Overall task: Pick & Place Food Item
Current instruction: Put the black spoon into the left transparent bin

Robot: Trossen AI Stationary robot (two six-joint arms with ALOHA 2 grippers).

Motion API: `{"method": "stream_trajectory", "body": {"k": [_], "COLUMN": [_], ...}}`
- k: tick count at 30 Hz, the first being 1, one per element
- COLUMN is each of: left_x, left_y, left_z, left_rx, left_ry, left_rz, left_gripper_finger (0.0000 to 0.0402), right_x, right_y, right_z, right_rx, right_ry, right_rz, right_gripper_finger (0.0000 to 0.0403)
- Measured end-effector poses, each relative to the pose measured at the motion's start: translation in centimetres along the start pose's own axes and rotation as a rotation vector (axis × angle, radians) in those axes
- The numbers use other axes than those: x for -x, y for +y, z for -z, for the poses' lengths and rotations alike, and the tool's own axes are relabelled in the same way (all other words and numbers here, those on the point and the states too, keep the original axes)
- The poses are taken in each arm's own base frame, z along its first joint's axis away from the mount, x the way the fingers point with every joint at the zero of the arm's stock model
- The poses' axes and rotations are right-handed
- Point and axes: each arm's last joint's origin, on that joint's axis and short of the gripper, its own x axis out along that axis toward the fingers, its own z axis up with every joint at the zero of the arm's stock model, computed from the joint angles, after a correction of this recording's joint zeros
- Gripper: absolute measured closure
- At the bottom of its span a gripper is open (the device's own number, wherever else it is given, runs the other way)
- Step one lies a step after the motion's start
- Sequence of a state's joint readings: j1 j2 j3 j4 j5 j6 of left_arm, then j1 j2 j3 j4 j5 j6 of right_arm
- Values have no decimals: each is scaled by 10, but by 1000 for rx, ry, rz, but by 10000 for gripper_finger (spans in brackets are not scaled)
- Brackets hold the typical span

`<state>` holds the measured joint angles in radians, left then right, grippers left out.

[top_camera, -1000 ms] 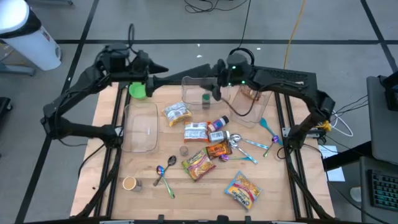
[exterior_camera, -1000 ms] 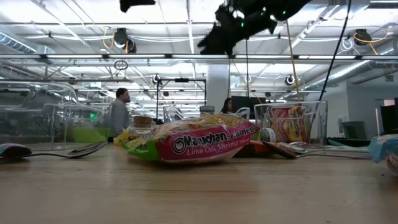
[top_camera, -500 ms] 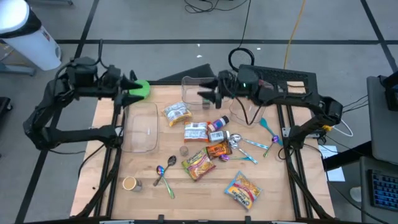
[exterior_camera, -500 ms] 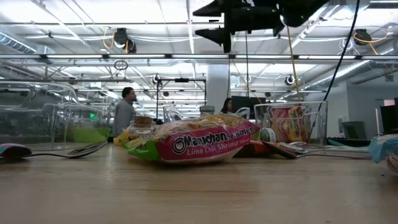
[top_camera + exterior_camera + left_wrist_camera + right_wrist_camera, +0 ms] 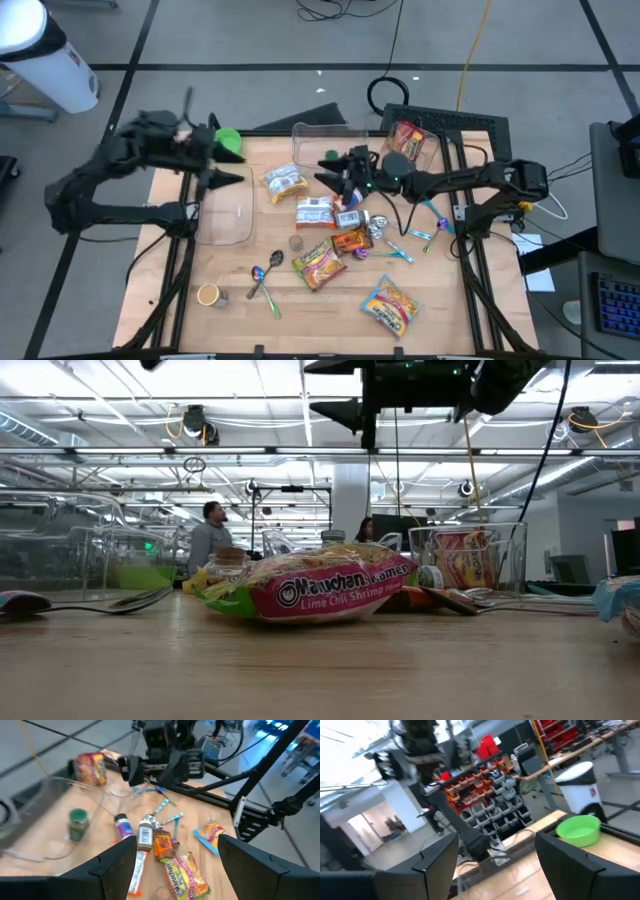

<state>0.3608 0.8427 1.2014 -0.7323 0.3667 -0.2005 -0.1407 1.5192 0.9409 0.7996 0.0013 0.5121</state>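
Fingers apart on both grippers (nothing held); several food packets [image 5: 318,264] [image 5: 390,303].

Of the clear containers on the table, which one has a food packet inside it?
The clear container at the table's far right corner, holding a red-and-yellow packet. The far-middle container holds only a green-lidded jar; the left tray looks empty.

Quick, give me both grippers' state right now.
Left gripper: jaws open, holding nothing, above the table's left edge.
Right gripper: jaws open, holding nothing, above the middle of the table.
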Motion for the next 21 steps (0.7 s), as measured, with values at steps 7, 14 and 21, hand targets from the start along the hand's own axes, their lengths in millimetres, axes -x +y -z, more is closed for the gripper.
{"method": "stream_trajectory", "body": {"k": [7,14,21], "left_x": [-59,-86,-93], "left_y": [11,9,-12], "left_z": [39,74,86], "left_rx": [118,223,162], "left_ry": [-67,0,43], "left_rz": [169,148,83], "left_gripper_finger": [119,119,119], "right_x": [2,3,-2], "right_y": [19,41,69], "right_z": [6,16,17], "right_rx": [-9,88,279], "right_ry": [19,133,287], "right_rz": [-55,-43,-52], "right_gripper_finger": [154,167,180]}}
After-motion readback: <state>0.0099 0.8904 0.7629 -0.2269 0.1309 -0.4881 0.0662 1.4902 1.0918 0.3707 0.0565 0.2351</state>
